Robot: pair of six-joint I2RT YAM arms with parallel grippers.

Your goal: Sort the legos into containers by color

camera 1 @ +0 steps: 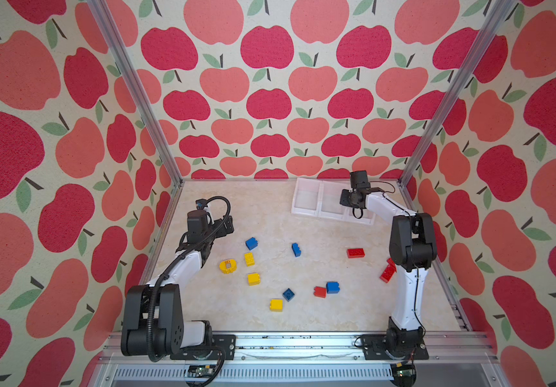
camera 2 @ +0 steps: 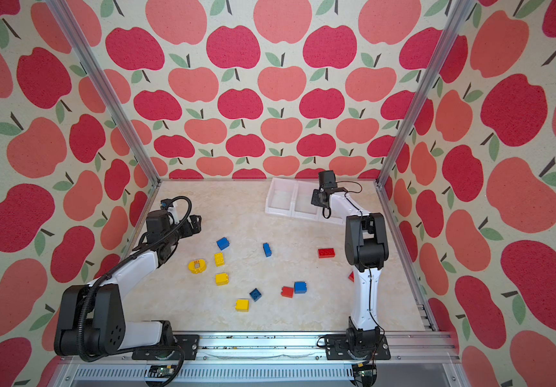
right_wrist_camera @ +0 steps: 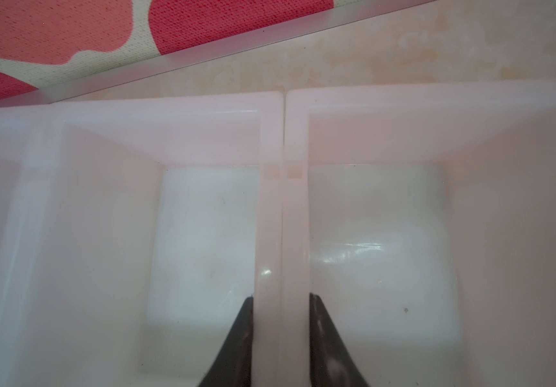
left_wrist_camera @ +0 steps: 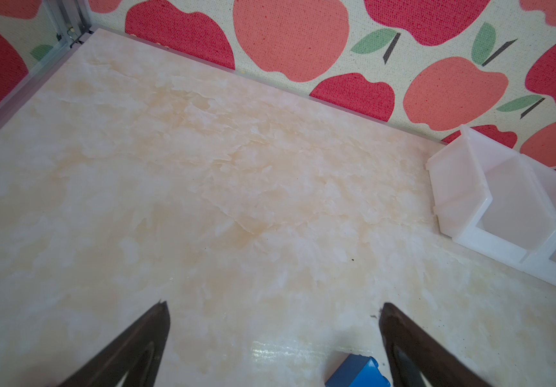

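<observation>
Containers: three white translucent bins (camera 1: 305, 197) joined in a row, at the far right of the marbled table (camera 1: 263, 214), close to the back wall.
Row axis: the long axis runs across the table, with the right end angled slightly nearer; the open tops face up.
Right gripper (right_wrist_camera: 281, 296): clamped on the doubled wall between the middle bin and the right-hand end bin, one finger inside each.
Left gripper (left_wrist_camera: 275, 304): fingers spread wide and holding nothing, above bare table, with a blue brick (left_wrist_camera: 357, 372) just beside one finger.
Legos: loose on the table's middle and near half, well apart from the bins.
Long red brick (camera 1: 355, 252): lies crosswise, studs up.
Long blue brick (camera 1: 296, 249) and long yellow brick (camera 1: 249, 259): long axes point roughly toward the back wall.
Rounded yellow piece (camera 1: 227, 266): grey square facing up, near the left arm.
</observation>
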